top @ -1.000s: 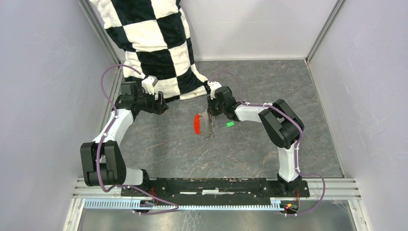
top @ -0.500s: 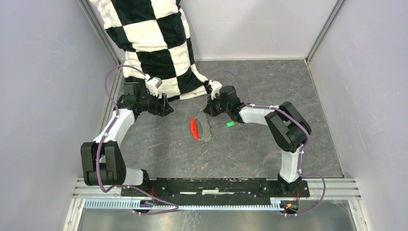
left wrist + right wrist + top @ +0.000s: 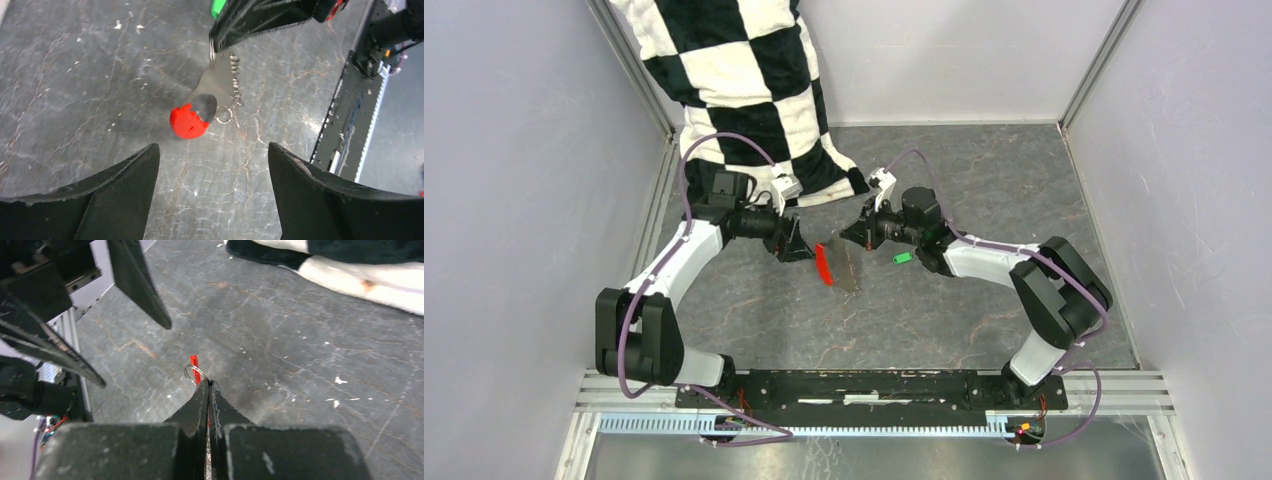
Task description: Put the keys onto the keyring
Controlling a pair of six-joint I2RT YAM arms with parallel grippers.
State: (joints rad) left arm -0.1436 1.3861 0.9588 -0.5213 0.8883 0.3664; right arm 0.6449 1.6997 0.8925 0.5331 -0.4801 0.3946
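Observation:
The keyring hangs from my right gripper [image 3: 856, 232], which is shut on its thin ring [image 3: 195, 373]. Its red plastic piece [image 3: 824, 263] and grey-brown strip [image 3: 852, 270] dangle just above the floor. In the left wrist view the red piece [image 3: 189, 120] and strip [image 3: 212, 87] hang below the right fingers [image 3: 260, 17]. My left gripper [image 3: 799, 246] is open and empty, just left of the red piece; its jaws stand wide apart [image 3: 214, 150]. The green key [image 3: 903, 258] lies on the floor right of the keyring. The black key is out of view.
A black-and-white checkered blanket [image 3: 744, 90] drapes over the back left corner onto the floor, close behind both grippers. Grey walls close in the left, right and back. The arms' base rail [image 3: 874, 385] runs along the near edge.
My left arm has swung right and now sits beside the keyring. My right gripper has risen and turned, still holding the ring; the red piece now hangs edge-on.

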